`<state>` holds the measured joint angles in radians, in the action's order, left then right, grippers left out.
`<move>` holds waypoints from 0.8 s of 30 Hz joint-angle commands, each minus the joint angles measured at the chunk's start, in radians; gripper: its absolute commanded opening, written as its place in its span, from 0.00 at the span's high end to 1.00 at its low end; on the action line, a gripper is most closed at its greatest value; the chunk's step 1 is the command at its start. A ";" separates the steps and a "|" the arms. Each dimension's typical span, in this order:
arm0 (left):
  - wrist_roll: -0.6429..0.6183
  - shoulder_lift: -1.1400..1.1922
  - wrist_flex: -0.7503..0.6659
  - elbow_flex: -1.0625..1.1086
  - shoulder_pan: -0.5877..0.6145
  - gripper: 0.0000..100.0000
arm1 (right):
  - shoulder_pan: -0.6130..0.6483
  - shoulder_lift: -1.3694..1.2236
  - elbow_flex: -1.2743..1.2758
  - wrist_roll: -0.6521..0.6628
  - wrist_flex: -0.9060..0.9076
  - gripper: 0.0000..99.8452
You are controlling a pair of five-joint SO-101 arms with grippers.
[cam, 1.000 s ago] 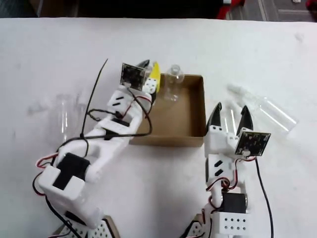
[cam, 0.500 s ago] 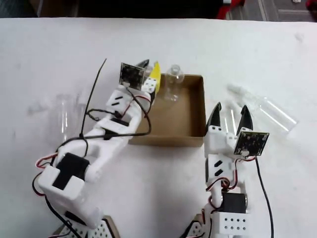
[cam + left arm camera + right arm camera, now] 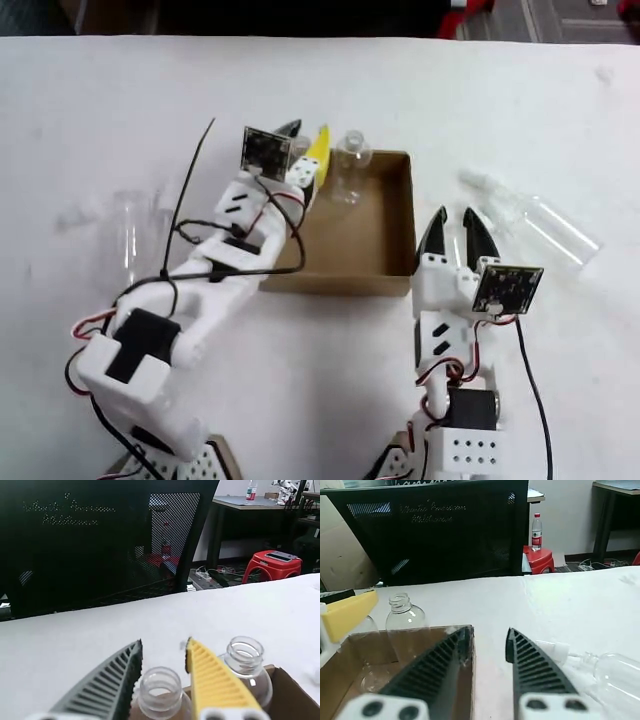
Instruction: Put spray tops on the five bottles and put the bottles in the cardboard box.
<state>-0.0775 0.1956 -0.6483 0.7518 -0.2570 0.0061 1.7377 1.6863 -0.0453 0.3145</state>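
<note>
The cardboard box (image 3: pixel 396 215) lies in the middle of the table. A clear bottle without a top (image 3: pixel 350 165) stands upright in it, midway along the far side. My left gripper (image 3: pixel 306 135) is at the box's far left corner, open. Its grey and yellow fingers stand on either side of a second topless bottle's neck (image 3: pixel 160 685), with the first bottle (image 3: pixel 245 657) just beyond the yellow finger. My right gripper (image 3: pixel 454 215) sits right of the box, its black fingers (image 3: pixel 535 665) a narrow gap apart. A bottle with a white spray top (image 3: pixel 540 225) lies to its right.
Two more clear bottles (image 3: pixel 135 230) lie on the white table at the left. The box's right wall is close to my right gripper's left finger. A black mesh chair (image 3: pixel 445 530) stands beyond the table's far edge.
My right gripper's fingers have drawn closer together. The left gripper's yellow finger has shifted slightly outward. Neither arm has otherwise moved.
</note>
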 commanded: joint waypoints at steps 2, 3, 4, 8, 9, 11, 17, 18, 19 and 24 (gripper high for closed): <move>0.000 -0.162 -0.023 0.032 0.012 0.86 | 0.008 0.002 0.008 0.015 -0.025 0.91; 0.000 -0.199 -0.023 0.052 0.008 0.86 | 0.008 0.001 0.008 0.015 -0.025 0.91; 0.000 -0.237 -0.021 0.071 0.008 0.86 | 0.008 0.001 0.008 0.015 -0.025 0.91; -0.003 -0.406 0.055 0.117 0.007 0.86 | 0.008 -0.004 0.008 0.015 -0.025 0.91; -0.020 -0.453 0.106 0.118 0.008 0.86 | 0.008 -0.004 0.008 0.015 -0.025 0.91; -0.100 -0.561 0.232 0.117 0.016 0.86 | 0.008 -0.005 0.008 0.015 -0.025 0.91; -0.269 -0.946 0.706 0.124 0.053 0.86 | 0.005 -0.005 0.008 0.017 -0.025 0.91; -0.278 -1.013 0.804 0.124 0.062 0.86 | 0.005 -0.005 0.008 0.017 -0.024 0.91; -0.281 -1.078 0.898 0.121 0.077 0.86 | 0.005 -0.005 0.008 0.017 -0.022 0.91; -0.201 -1.379 1.278 0.115 0.202 0.86 | 0.007 -0.005 0.008 0.017 -0.018 0.91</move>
<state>-0.3337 -0.9321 0.3322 0.8807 -0.1527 0.0061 1.7377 1.6863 -0.0391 0.3145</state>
